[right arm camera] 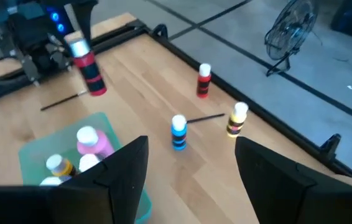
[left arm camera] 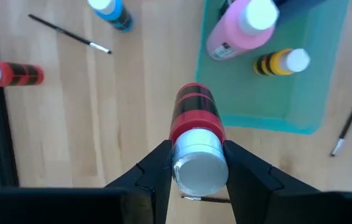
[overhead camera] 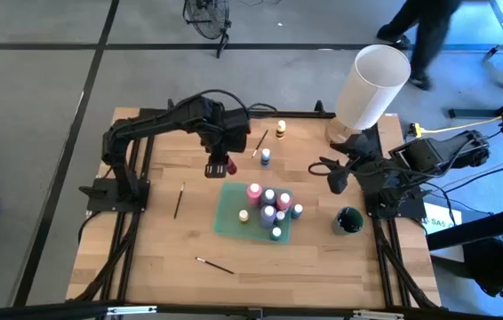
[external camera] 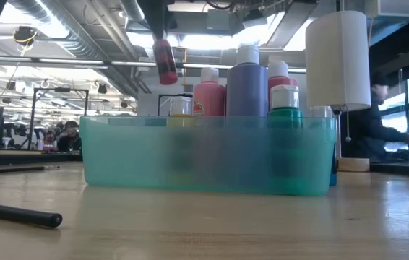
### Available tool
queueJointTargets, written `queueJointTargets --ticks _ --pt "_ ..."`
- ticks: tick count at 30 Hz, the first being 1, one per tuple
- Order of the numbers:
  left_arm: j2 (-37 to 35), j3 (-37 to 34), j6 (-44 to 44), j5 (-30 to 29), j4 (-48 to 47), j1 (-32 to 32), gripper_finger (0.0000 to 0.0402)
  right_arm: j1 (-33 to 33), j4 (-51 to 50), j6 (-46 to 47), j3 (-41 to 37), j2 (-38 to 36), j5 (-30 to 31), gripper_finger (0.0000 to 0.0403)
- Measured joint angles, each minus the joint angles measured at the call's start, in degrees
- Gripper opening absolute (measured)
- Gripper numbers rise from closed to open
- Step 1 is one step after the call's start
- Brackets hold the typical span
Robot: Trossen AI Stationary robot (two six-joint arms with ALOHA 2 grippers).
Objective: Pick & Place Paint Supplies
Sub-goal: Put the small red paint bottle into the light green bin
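Observation:
My left gripper is shut on a red paint bottle and hangs above the table just off the far left corner of the teal tray. The tray holds several bottles, among them a pink one and a yellow one. Standing on the wood beyond the tray are a blue bottle, a yellow bottle and a red bottle. A brush lies between them. My right gripper is open and waits right of the tray. My left gripper pinches the red bottle by its white cap end between its two fingers, coming from above and pointing down. The bottle hangs below the fingers, lifted clear of the table and slightly tilted, bottom end downward.
A large white cylinder stands at the table's far right. A dark green cup sits right of the tray. Two more brushes lie on the wood, one left of the tray and one near the front edge.

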Motion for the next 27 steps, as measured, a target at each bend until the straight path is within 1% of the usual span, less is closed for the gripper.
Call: queueJointTargets --ticks 3,5,6,11,14,18,23,27 --pt "0.1 0.0 -0.1 -3.9 0.0 -0.7 0.0118 0.0 1.5 0.0 0.0 1.4 -0.7 0.0245" --pt "0.4 0.0 -0.7 -7.5 0.0 -1.2 0.0119 0.0 5.0 -0.5 0.0 2.4 -0.7 0.0245" --pt "0.6 0.0 -1.1 -8.3 0.0 -1.4 0.0119 0.1 7.1 -1.7 0.0 2.9 -0.7 0.0245" --pt "1.8 0.0 -2.1 -7.0 0.1 -2.3 0.0118 1.2 15.5 -7.6 0.0 5.1 -1.1 0.0245" --pt "2.4 0.0 -2.5 -6.7 0.1 -3.0 0.0119 2.0 18.0 -10.2 0.0 6.0 -4.5 0.0245" --pt "2.7 0.0 -2.5 -4.9 0.0 -4.1 0.0118 3.1 21.8 -10.3 0.0 6.2 -8.3 0.0245" --pt "2.7 0.0 -1.6 -3.8 0.0 -5.0 0.0118 5.6 30.6 -11.8 0.0 6.2 -9.9 0.0245" --pt "2.7 0.0 -1.9 -3.8 0.0 -5.5 0.0120 6.6 36.2 -10.5 0.0 6.3 -16.3 0.0245"
